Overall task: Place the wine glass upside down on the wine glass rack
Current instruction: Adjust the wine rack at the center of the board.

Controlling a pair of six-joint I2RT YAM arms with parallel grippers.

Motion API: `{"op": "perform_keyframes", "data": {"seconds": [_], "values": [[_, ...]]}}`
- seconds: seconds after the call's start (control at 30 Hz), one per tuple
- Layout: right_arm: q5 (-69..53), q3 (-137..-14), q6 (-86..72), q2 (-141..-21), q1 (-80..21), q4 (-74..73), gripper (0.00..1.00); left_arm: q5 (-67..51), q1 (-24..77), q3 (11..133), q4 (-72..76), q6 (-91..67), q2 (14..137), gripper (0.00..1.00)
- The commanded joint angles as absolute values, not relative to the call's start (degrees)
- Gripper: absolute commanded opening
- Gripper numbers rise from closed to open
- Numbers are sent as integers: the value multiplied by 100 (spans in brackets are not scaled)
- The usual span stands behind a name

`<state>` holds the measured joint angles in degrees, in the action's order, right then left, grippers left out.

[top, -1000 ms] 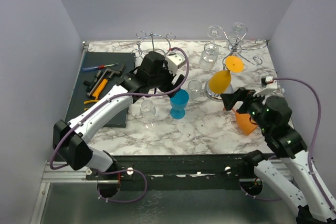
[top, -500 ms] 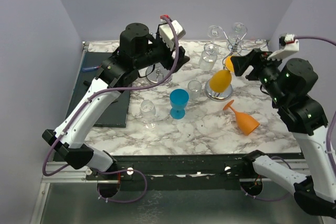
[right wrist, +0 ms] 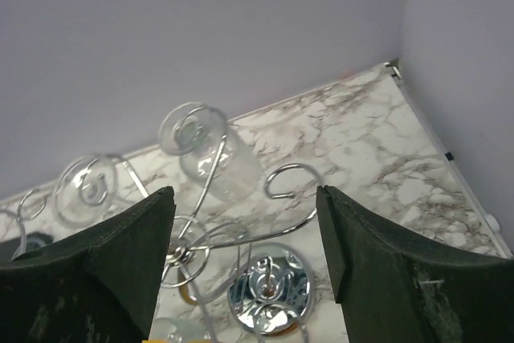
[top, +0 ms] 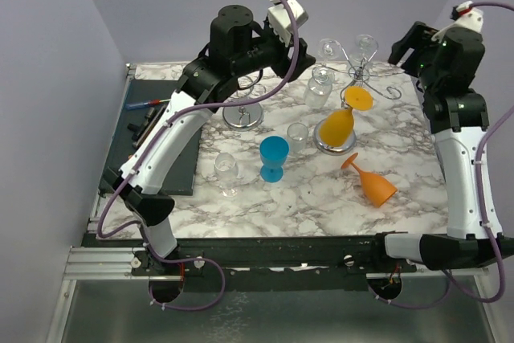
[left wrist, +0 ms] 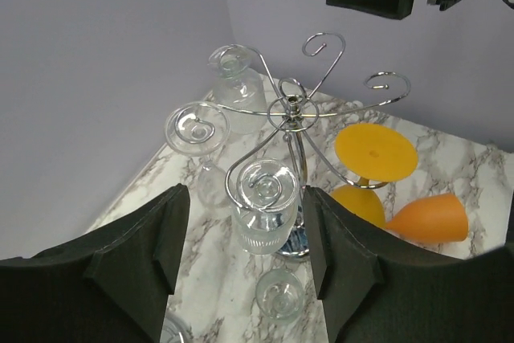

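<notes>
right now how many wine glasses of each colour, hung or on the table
clear glasses: 5
orange glasses: 2
blue glass: 1
total: 8

Both arms are built of white shell links joined by matte black, cylindrical joint housings. The left arm (top: 165, 146) and the right arm (top: 456, 174) are each trailed by a purple cable (top: 193, 308) (hung in loose loops rather than clipped flat). A small white camera box (top: 287, 15) with a red-tipped connector is mounted at each wrist. The left gripper (left wrist: 245, 194) and the right gripper (right wrist: 245, 194) are fitted with broad, angular, matte black fingers (left wrist: 132, 267).
</notes>
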<state>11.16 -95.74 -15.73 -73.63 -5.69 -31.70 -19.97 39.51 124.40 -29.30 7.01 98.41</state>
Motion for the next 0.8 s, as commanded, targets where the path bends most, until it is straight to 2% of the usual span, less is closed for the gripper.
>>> {"op": "perform_keyframes", "data": {"seconds": [0.0,0.27,0.5,0.67,0.77], "values": [[323,-9624,-1819,-7439,198,-2907,76,-2285,4038,12908,-2795,545,10156,64],[-1781,-8992,-2738,-7669,1736,-2514,65,-2402,4373,13750,-2742,510,10999,63],[-3100,-8468,-3423,-7757,2195,-1876,61,-2106,4643,13924,-2547,589,11460,67],[-3595,-8090,-3838,-7849,2300,-1236,58,-2026,4690,14137,-2308,482,11812,67],[-3787,-7999,-3999,-7956,2312,-1005,53,-2065,4702,14214,-2202,398,11955,67]]}}
